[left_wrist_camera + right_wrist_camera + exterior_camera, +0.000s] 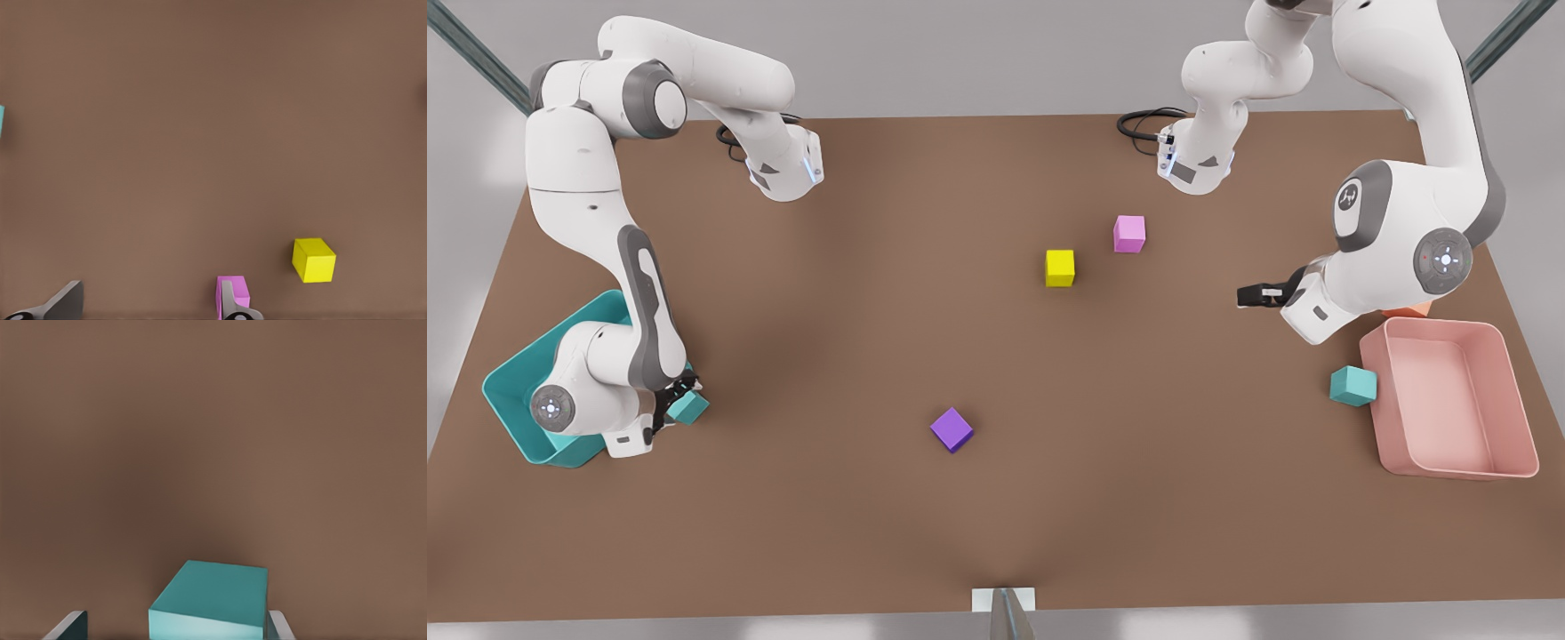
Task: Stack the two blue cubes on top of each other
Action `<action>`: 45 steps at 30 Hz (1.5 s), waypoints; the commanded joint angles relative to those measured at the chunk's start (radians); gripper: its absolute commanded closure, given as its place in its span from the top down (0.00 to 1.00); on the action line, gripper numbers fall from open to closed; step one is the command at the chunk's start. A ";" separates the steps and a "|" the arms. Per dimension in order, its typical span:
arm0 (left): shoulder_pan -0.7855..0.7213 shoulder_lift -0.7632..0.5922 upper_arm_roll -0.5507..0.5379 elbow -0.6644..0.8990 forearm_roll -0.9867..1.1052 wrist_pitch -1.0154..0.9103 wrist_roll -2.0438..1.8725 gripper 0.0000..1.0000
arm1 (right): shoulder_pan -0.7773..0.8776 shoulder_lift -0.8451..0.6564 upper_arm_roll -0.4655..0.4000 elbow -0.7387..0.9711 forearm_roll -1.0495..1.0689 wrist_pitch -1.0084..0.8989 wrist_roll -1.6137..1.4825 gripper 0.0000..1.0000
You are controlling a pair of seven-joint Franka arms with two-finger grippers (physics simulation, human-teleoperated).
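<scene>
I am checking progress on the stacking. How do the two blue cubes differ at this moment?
The near-bin blue cube sits between the open fingers of the right claw; the near-tray blue cube has no claw around it. The first is beside the teal bin at the front view's left, the second beside the pink tray at its right. Both look alike in colour and size.

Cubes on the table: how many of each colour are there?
Teal cubes: 2
Purple cube: 1
Yellow cube: 1
Pink cube: 1
Orange cube: 1
Total: 6 cubes
</scene>
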 commanded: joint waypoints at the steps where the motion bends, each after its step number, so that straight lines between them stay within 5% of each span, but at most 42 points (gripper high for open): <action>1: 0.000 -0.001 -0.002 0.000 0.001 -0.004 -0.001 1.00 | 0.000 0.001 0.000 0.000 0.001 0.007 -0.035 1.00; 29: -0.006 -0.005 -0.003 0.000 0.000 -0.026 -0.004 1.00 | -0.025 0.062 -0.012 -0.001 0.001 0.017 0.006 0.99; 33: -0.006 -0.002 -0.002 0.000 0.001 -0.026 -0.002 1.00 | -0.018 0.061 -0.012 -0.001 0.001 0.014 0.006 0.66; 36: -0.005 -0.001 -0.002 0.000 0.000 -0.026 -0.002 1.00 | -0.012 0.038 -0.002 0.000 0.033 -0.030 0.005 0.61; 41: -0.005 -0.001 -0.003 0.000 0.001 -0.026 -0.002 1.00 | 0.179 -0.025 -0.001 0.002 0.185 -0.093 0.193 0.61; 45: -0.003 -0.002 -0.002 0.000 0.000 -0.026 -0.004 1.00 | 0.509 -0.053 -0.001 0.005 0.413 -0.088 0.787 0.62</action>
